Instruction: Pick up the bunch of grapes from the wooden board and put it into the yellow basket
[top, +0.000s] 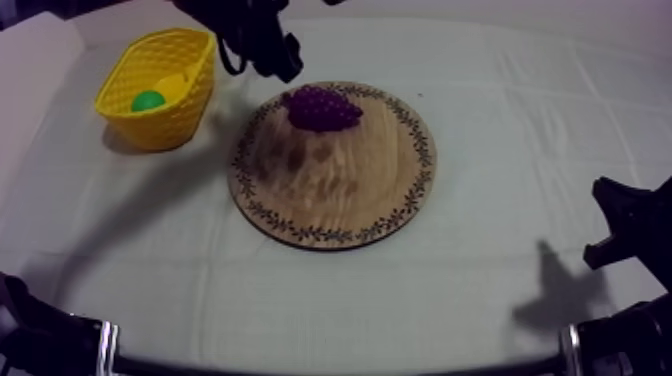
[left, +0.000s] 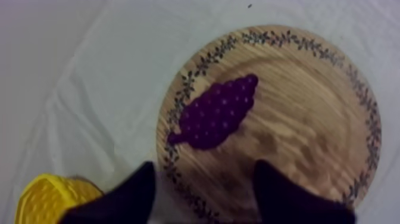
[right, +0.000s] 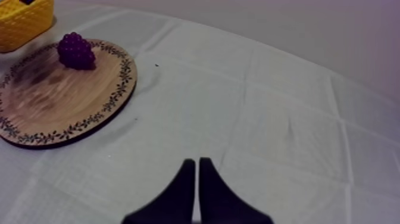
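At the table's far left corner, the yellow basket (top: 165, 120) awaits the bunch of grapes (left: 217, 113).
The bunch lies at the wooden board's (top: 330, 200) far edge, near the basket, so I judge the carry short. My left gripper (left: 206, 170) hovers close by it, jaws spread to straddle it. My right gripper (right: 196, 164) rests by the table's right edge, jaws pressed together, clear of the work.

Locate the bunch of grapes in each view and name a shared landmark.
Top view: bunch of grapes on the wooden board's far edge, right of the yellow basket.
Left wrist view: grapes by the board's rim, before the open left gripper.
Right wrist view: grapes on the board, near the basket.
Landmark: board's patterned rim.
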